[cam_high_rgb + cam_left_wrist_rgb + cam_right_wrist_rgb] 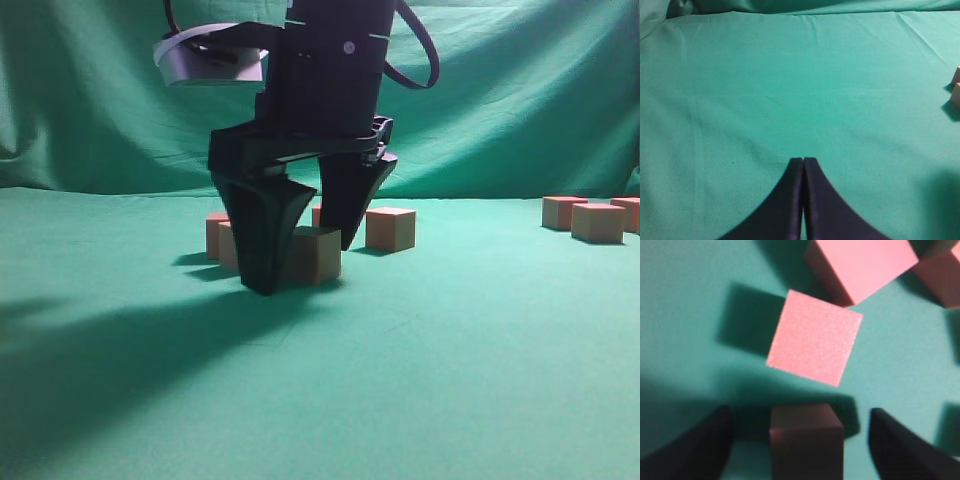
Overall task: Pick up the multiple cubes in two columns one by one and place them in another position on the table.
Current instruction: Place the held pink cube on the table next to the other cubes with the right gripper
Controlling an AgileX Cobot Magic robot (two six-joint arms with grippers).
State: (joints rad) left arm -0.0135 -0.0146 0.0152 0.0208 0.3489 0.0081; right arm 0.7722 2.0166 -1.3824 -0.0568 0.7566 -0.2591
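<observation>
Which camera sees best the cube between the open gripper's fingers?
The right wrist view: the cube sits between the right gripper fingers, seen from above. The exterior view shows it partly hidden behind a finger. The left wrist view misses it.

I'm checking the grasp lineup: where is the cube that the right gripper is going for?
In the right wrist view, that cube sits at bottom centre between the open fingers of the right gripper, just below another cube.

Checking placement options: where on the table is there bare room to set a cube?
Bare cloth fills the table foreground and the stretch between the central cubes and the far-right cubes. It is crowded under the right gripper, whose open jaws straddle a cube.
</observation>
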